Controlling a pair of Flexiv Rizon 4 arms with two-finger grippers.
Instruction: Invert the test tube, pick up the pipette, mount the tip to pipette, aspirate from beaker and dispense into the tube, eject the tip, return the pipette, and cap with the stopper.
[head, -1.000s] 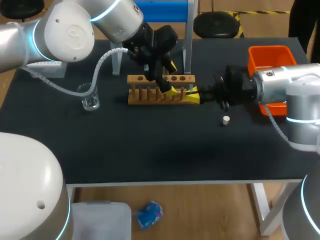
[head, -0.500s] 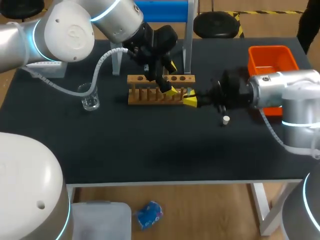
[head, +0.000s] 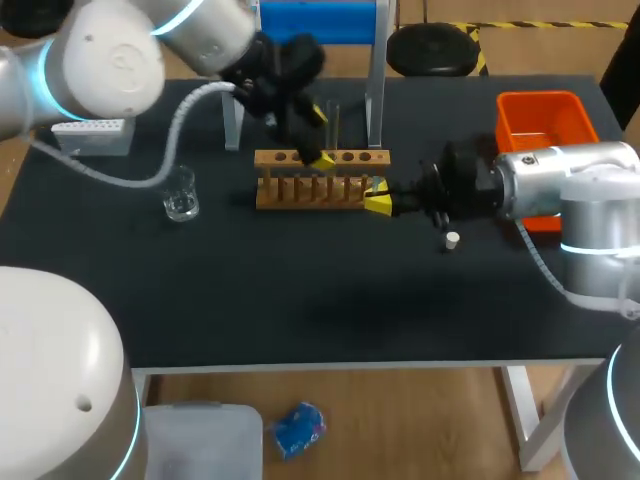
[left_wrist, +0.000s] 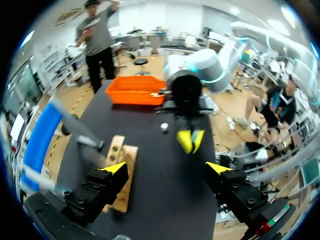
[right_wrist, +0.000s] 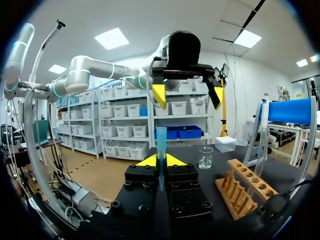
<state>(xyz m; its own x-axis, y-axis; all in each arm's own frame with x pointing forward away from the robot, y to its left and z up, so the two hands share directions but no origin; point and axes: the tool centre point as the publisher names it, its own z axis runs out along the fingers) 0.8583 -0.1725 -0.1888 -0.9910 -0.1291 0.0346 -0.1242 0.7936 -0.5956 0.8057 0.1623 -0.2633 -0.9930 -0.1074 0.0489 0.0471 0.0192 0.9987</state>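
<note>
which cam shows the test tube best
The right wrist view: the test tube stands upright in the wooden rack, clear along its length above it. In the head view it is barely visible by the left gripper's fingers, standing up out of the rack; in the left wrist view it is hard to make out.

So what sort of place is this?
Probably a robotics lab staged as a chemistry bench: a wooden rack, a glass beaker, and a pipette tip held in the right end effector.
</note>
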